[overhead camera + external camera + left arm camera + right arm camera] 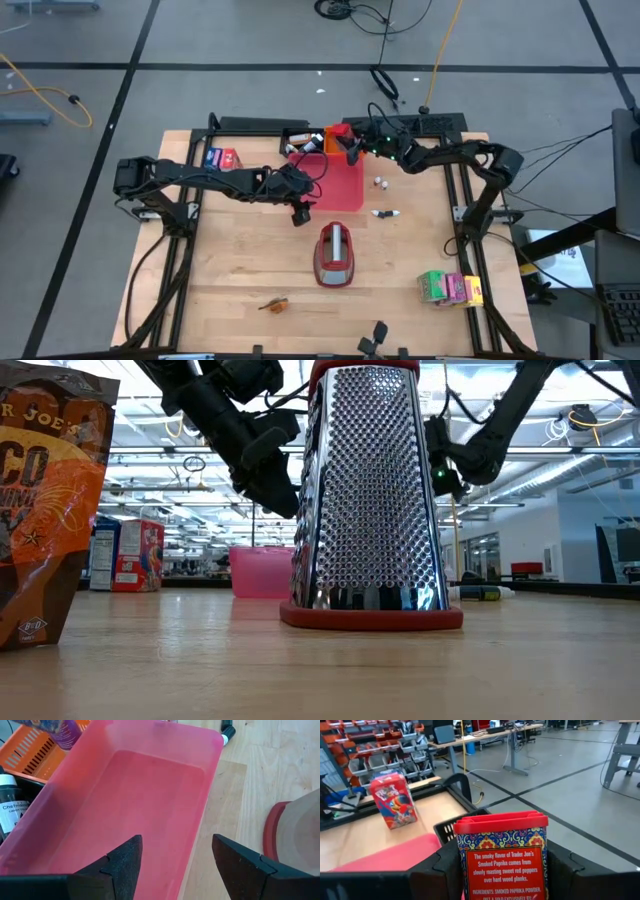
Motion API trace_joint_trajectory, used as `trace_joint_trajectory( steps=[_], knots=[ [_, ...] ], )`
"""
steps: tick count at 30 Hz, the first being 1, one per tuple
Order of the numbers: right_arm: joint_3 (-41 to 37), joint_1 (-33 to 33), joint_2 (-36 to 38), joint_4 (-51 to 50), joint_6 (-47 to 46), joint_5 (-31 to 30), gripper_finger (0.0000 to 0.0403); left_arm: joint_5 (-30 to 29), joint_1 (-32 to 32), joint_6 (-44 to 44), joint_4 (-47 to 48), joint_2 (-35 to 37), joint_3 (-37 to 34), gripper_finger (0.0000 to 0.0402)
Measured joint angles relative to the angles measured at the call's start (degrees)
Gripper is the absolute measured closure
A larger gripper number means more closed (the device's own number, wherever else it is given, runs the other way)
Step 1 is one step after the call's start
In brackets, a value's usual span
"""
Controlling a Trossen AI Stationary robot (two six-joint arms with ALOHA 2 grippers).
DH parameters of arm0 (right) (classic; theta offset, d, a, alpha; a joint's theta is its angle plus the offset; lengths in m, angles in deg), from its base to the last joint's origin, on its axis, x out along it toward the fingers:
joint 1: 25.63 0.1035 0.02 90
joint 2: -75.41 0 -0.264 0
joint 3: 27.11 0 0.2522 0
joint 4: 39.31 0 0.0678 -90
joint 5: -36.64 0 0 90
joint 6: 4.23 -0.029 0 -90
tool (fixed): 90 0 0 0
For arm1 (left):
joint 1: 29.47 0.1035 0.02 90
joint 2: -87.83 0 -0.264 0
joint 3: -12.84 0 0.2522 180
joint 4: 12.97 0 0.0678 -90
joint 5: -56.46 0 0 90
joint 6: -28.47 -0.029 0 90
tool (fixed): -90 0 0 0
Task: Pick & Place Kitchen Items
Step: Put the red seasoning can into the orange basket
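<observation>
Over the pink tray (345,190), at its near edge, the left gripper (172,865) hangs with its fingers spread and nothing between them; the tray floor below it is bare. At the tray's far corner the right gripper (495,870) is clamped on a paprika tin (501,855) with a red lid, held upright above the tray edge beside a dark basket (457,827). A red cereal carton (222,157) stands on the table left of the tray. Two tiny white bottles (382,183) stand just right of the tray, two dark ones with white caps lying nearer. The grater (334,255) stands mid-table. Green, pink and yellow cartons (450,289) sit together at the near right; a small orange-brown pouch stands near the front edge
</observation>
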Motion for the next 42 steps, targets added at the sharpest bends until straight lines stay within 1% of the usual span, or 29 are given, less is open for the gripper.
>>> trace_joint_trajectory(
  steps=[4, 7, 13, 24, 27, 42],
  knots=[
    [0.2, -0.7, -1.4, 1.7, -0.2, 0.1, 0.0228, 0.0, 0.0, 0.0, 0.0, 0.0, 0.0, 0.0158],
    [0.8, -0.7, -2.6, 1.6, 0.6, 1.2, 0.0228, 0.0, 0.0, 0.0, 0.0, 0.0, 0.0, 0.0158],
    [2.7, -0.7, -4.6, 1.6, 1.3, 1.1, 0.0228, -0.1, 0.0, 0.0, -0.9, 0.0, 0.0, 0.0158],
    [3.0, -0.7, -4.5, 1.6, 3.3, -1.1, 0.0228, -0.1, 0.0, -0.4, -1.3, 0.0, 0.0, 0.0158],
    [3.0, -0.7, -4.5, 1.6, 4.2, -3.6, 0.0228, -0.1, 0.0, -0.4, -1.3, 0.0, 0.0, 0.0158],
    [3.0, -0.2, -4.5, 1.6, 3.4, -3.8, 0.0228, -0.1, 0.0, -0.3, -1.3, 0.0, 0.0, 0.0158]
  ],
)
